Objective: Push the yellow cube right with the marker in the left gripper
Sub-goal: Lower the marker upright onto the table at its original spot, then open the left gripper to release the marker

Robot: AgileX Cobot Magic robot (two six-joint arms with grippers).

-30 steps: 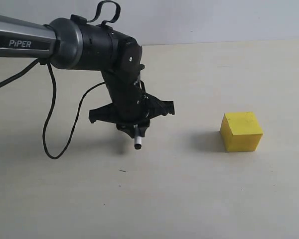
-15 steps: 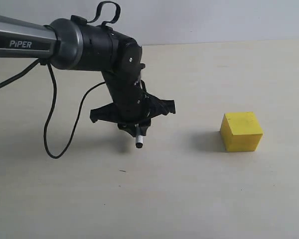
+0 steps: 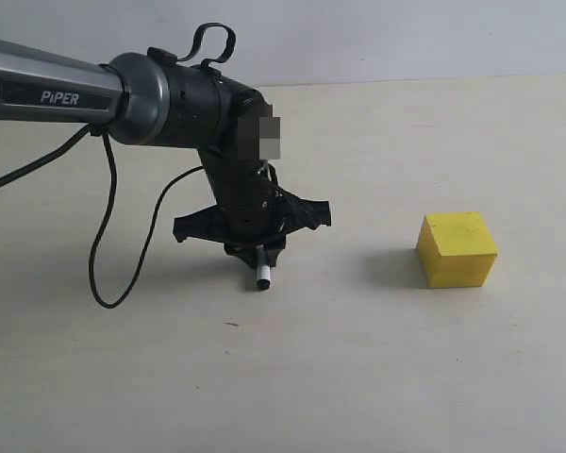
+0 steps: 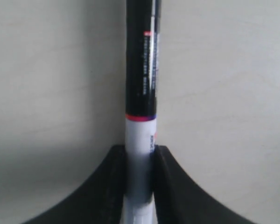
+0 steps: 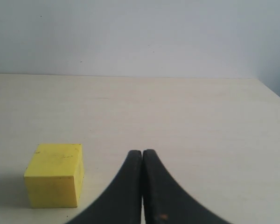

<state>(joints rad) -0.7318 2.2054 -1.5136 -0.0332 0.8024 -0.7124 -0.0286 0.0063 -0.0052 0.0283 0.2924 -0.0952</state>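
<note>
i read this as a robotics lab test bench: a bare beige tabletop [image 3: 377, 377], a plain pale wall [image 3: 406, 38] behind it, and a grey arm link [image 3: 38, 80] marked "piper", with a loose black cable [image 3: 92, 264] trailing across the surface.

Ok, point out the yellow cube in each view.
Exterior view: yellow cube at right, mid-height, on the table.
Left wrist view: not in it; only marker and table.
Right wrist view: cube beside the shut right tool, apart from it.
Shared landmark: the table.
</note>
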